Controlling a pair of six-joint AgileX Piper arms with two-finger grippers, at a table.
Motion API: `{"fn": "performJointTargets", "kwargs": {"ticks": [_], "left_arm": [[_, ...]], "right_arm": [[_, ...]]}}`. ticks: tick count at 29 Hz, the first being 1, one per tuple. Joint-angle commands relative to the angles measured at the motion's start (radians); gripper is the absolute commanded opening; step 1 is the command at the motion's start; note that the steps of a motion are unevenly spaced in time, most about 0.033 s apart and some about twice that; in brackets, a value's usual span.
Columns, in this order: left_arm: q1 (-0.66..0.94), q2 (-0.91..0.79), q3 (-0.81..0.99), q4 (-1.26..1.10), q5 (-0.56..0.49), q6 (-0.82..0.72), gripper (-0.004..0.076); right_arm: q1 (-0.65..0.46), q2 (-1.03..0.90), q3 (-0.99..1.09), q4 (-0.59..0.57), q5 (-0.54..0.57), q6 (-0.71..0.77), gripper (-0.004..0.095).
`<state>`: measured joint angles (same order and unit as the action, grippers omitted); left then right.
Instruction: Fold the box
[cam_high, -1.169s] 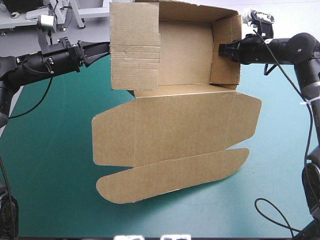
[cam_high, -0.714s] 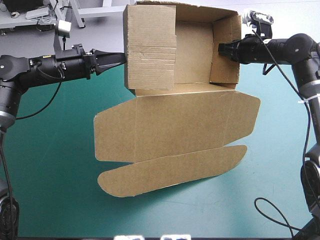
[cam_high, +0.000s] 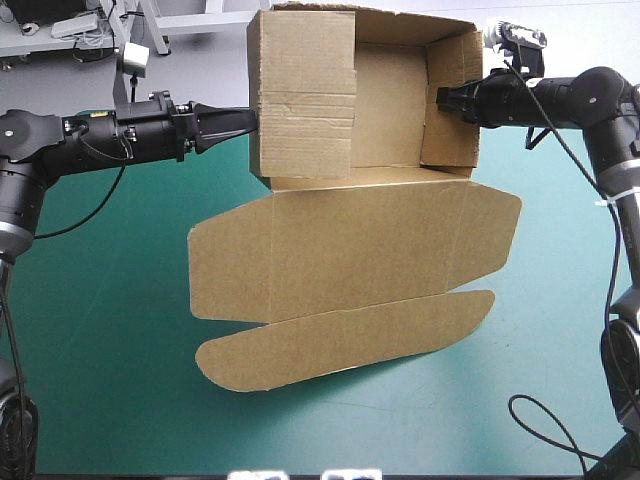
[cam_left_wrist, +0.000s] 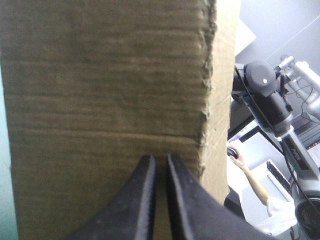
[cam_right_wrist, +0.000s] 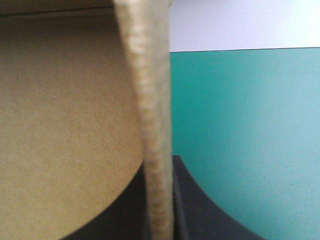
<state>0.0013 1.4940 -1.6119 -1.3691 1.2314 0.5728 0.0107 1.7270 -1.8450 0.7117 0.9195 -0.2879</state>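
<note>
The brown box (cam_high: 385, 100) stands at the table's far side, its walls raised and its lid (cam_high: 350, 250) flat toward the front, ending in a rounded tuck flap (cam_high: 340, 345). My left gripper (cam_high: 250, 120) is shut, and its tips press on the outside of the tall left wall (cam_high: 300, 100). In the left wrist view the black fingers (cam_left_wrist: 160, 157) almost meet against that board (cam_left_wrist: 105, 80). My right gripper (cam_high: 443, 98) is shut on the right wall. In the right wrist view that wall's edge (cam_right_wrist: 152, 100) runs between the fingers (cam_right_wrist: 159, 165).
The table's far edge (cam_high: 560, 40) lies just behind the box. Teal-green cover (cam_high: 100, 300) shows to the left of the lid, and more of it in front of the tuck flap.
My left gripper has moved right toward the box, and the left wall has shifted inward with it. The right arm has stayed in place, and the lid has shifted slightly back.
</note>
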Motion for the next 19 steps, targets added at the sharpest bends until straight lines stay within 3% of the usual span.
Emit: {"fn": "performJointTargets", "kwargs": {"ticks": [1, 6, 8, 15, 19], "left_arm": [[-0.009, -0.04, -0.032, -0.056, 0.058, 0.003, 0.0183], [-0.009, -0.04, -0.032, -0.041, 0.058, 0.034, 0.0353], [-0.009, -0.04, -0.032, -0.041, 0.058, 0.046, 0.0382], [-0.009, -0.04, -0.032, -0.023, 0.052, 0.047, 0.0395], [-0.009, -0.04, -0.032, 0.033, 0.045, 0.047, 0.0395]], "right_arm": [[0.003, -0.036, -0.031, 0.058, -0.045, 0.01, -0.0014], [0.003, -0.029, -0.031, 0.058, -0.043, 0.01, -0.0014], [0.003, -0.029, -0.031, 0.058, -0.043, 0.01, -0.0014], [0.007, -0.029, -0.031, 0.053, -0.043, 0.005, -0.0014], [0.059, -0.029, -0.031, -0.061, -0.057, 0.029, -0.0014]]}}
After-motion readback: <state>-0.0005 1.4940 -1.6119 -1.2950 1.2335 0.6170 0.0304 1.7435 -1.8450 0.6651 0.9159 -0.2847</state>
